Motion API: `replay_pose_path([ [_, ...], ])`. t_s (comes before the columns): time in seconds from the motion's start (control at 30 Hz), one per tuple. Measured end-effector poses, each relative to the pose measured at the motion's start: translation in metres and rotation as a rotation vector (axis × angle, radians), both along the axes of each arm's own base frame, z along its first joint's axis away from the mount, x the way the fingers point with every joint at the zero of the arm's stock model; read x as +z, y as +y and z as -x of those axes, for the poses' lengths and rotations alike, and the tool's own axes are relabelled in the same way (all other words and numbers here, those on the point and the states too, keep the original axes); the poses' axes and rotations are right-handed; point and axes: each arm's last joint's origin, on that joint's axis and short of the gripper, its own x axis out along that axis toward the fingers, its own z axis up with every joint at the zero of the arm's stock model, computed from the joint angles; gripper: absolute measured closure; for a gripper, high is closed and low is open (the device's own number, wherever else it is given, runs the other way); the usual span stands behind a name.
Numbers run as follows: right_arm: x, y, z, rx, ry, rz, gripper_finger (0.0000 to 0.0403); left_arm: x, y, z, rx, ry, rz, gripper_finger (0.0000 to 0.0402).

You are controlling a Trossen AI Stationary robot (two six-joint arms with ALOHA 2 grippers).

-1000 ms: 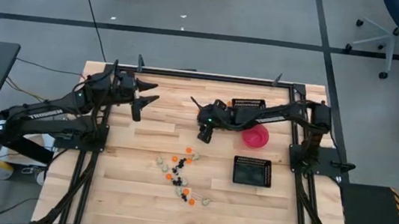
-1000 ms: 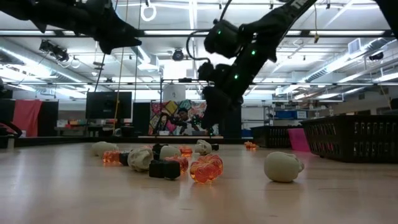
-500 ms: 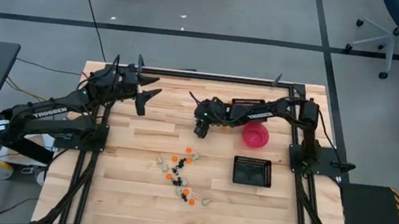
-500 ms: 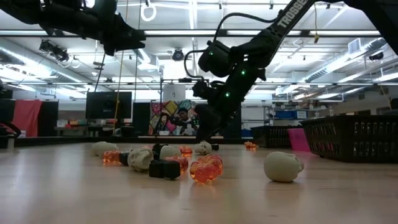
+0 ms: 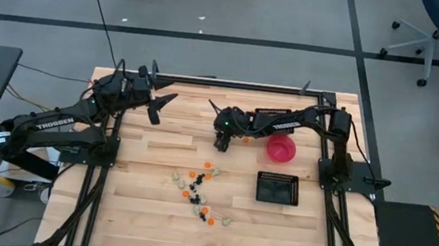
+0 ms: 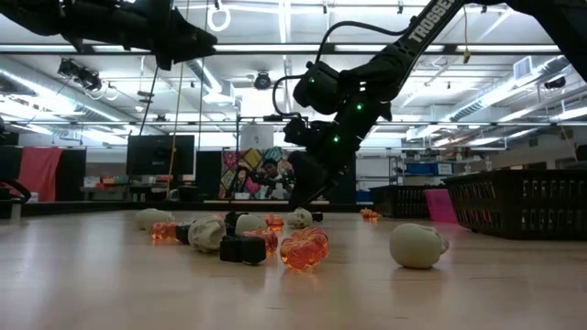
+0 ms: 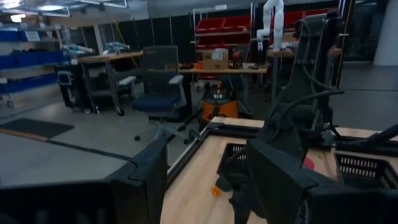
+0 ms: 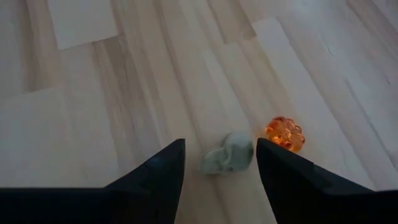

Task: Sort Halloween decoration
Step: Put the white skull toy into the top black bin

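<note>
The Halloween decoration is a scatter of tiny orange, black and pale cream trinkets (image 5: 198,191) lying on the wooden table near its middle. My right gripper (image 5: 218,145) slants down close over the table at the far end of the scatter and is open. In the right wrist view a pale cream trinket (image 8: 227,154) lies on the wood between its two fingers (image 8: 158,177), with a gap on each side. An orange trinket (image 8: 286,133) lies just beside it. My left gripper (image 5: 158,104) hangs open and high over the table's far left, holding nothing.
A round pink-red bowl (image 5: 281,150) stands right of my right gripper. One black mesh tray (image 5: 277,188) sits nearer the front, another (image 5: 273,112) under the right arm at the back. A lone orange trinket (image 7: 216,191) lies near the far tray. Bare wood lies left of the scatter.
My right gripper has come down toward the table and a little toward its left edge, ending low over the far end of the scatter. My left gripper has tipped up toward level. The trinkets have stayed where they were.
</note>
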Motion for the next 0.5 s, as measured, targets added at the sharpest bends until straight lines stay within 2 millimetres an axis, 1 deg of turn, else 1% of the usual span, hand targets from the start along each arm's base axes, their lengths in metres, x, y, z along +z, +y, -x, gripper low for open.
replay_pose_path([
  [0.27, 0.0, 0.0005, -0.0003, 0.024, 0.001, 0.005, 0.0217, 0.0029, -0.0001, 0.0002, 0.001, -0.024, -0.023, 0.0209],
  [0.5, -0.0002, 0.0012, -0.0005, 0.044, -0.003, -0.012, 0.0222, 0.0041, 0.001, -0.0015, 0.001, -0.041, -0.033, 0.0209],
])
